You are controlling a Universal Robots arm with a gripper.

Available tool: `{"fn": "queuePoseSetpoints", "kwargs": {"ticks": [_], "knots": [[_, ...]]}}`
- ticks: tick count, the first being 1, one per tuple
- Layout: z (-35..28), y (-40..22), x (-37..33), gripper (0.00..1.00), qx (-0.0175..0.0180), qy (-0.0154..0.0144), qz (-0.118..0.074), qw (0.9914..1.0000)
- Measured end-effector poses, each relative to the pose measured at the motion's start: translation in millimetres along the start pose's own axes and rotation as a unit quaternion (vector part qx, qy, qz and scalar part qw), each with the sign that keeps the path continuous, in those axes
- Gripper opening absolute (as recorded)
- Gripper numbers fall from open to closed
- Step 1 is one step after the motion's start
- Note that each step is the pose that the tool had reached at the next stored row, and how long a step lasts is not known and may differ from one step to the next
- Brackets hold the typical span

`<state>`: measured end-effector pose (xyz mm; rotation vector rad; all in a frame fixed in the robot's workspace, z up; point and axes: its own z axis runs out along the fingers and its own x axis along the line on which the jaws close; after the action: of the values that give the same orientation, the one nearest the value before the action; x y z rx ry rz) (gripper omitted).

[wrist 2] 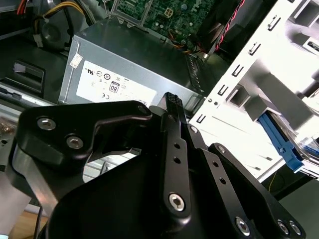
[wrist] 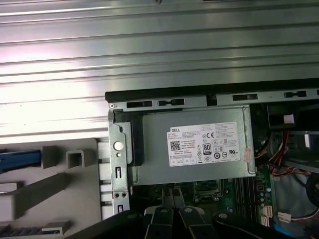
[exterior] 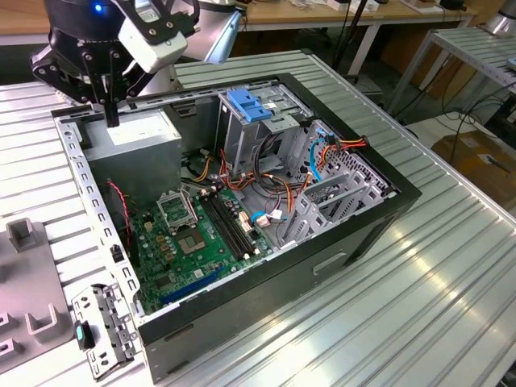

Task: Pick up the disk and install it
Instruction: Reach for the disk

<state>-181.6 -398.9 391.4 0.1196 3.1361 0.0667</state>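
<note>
Seen in the exterior view, the open computer case (exterior: pixel 266 282) lies on the ribbed counter (exterior: pixel 419 306). Its green motherboard (exterior: pixel 193 242) is nearest, the drive cage (exterior: pixel 242 145) with its blue latch (exterior: pixel 246 105) stands toward 12 o'clock, and the grey power supply (exterior: pixel 133 141) sits toward 11 o'clock. Over the power supply hangs the hand (exterior: pixel 111 122), fingers pressed together and holding nothing. The disk (wrist 2: pixel 280 143), shown in the second wrist view by its blue side rail, rests in the pale fixture (exterior: pixel 40 322) on the counter at 9 o'clock of the case, apart from the hand.
</note>
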Motion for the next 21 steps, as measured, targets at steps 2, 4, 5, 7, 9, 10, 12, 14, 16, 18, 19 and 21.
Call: {"fn": "queuePoseSetpoints", "kwargs": {"ticks": [2,4,5,7,9,10,12,14,16,18,19,21], "knots": [[0.0,-0.1,1.2,0.11,0.0,0.0001,0.0,1.0],[0.0,-0.2,2.6,0.11,0.0,0.0003,0.0,1.0],[0.0,-0.2,3.3,0.11,0.0,0.0003,0.0,1.0],[0.1,-0.3,4.8,0.11,0.0,0.0005,0.0,1.0],[0.1,-0.5,6.3,0.11,0.0001,0.0008,0.0,1.0],[0.1,-0.5,6.9,0.11,0.0001,0.0009,0.0,1.0],[0.1,-0.6,8.0,0.11,0.0001,0.001,0.0,1.0],[0.2,-0.7,9.5,0.11,0.0001,0.0013,0.0,1.0],[0.2,-0.8,10.7,0.11,0.0001,0.0014,0.0,1.0],[0.2,-0.9,12.0,0.11,0.0001,0.0016,0.0,1.0],[0.2,-1.0,13.0,0.11,0.0001,0.0017,0.0,1.0],[0.2,-1.1,14.5,0.11,0.0001,0.0018,0.0,1.0]]}}
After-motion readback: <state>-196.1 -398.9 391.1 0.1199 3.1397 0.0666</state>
